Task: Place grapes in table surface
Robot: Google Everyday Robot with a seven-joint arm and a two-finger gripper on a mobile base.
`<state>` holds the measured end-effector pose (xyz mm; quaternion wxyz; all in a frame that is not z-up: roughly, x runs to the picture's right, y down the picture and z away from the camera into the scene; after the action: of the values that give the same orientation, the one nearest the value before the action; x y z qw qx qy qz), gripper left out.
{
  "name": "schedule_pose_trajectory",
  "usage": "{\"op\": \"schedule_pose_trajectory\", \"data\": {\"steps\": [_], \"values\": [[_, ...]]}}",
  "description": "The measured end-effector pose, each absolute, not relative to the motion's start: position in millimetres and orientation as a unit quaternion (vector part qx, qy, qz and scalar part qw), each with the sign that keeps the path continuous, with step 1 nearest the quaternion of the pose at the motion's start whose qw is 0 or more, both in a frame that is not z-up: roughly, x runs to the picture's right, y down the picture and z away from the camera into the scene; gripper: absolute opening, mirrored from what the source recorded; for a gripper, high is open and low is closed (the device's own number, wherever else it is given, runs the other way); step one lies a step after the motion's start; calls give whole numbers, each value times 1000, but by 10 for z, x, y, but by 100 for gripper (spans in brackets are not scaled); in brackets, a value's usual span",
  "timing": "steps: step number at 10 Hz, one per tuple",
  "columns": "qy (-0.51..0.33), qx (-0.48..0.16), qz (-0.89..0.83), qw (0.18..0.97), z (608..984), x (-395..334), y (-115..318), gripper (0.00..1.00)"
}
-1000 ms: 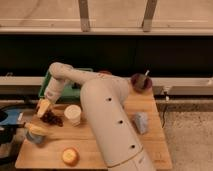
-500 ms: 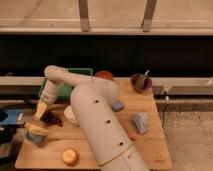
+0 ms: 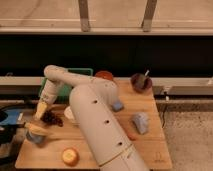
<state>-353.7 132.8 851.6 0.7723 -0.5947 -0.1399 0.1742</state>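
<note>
The grapes [image 3: 51, 118], a small dark purple-red bunch, lie on the light tan wooden table surface [image 3: 100, 150] near its left end. My gripper [image 3: 39, 111] hangs from the white arm [image 3: 95, 120] just left of the grapes and slightly above them, close beside the bunch. I cannot tell whether it touches the grapes. The arm's bulk covers the middle of the table.
A white cup [image 3: 67, 114] stands right of the grapes, partly behind the arm. A green tray [image 3: 70, 86] lies at the back left. A maroon bowl [image 3: 141, 82], a blue-grey object [image 3: 141, 123], an orange fruit [image 3: 70, 156] and a yellow-and-blue item [image 3: 35, 132] also sit on the table.
The arm has swung left and its wrist has moved a little left and down. The grapes stay in the same place on the table.
</note>
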Motion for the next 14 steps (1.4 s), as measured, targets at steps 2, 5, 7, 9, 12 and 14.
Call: {"op": "schedule_pose_trajectory", "data": {"steps": [2,5,7,9,12,14], "values": [[-139,-594,174,773,8524,-3529,1323,61],[-137,-594,174,773,8523,-3504,1330,49],[-143,-591,166,776,8337,-3473,1266,66],[-142,-590,166,777,8096,-3391,1130,79],[-142,-595,162,774,7929,-3349,1134,80],[-141,-594,165,775,8038,-3288,1219,80]]}}
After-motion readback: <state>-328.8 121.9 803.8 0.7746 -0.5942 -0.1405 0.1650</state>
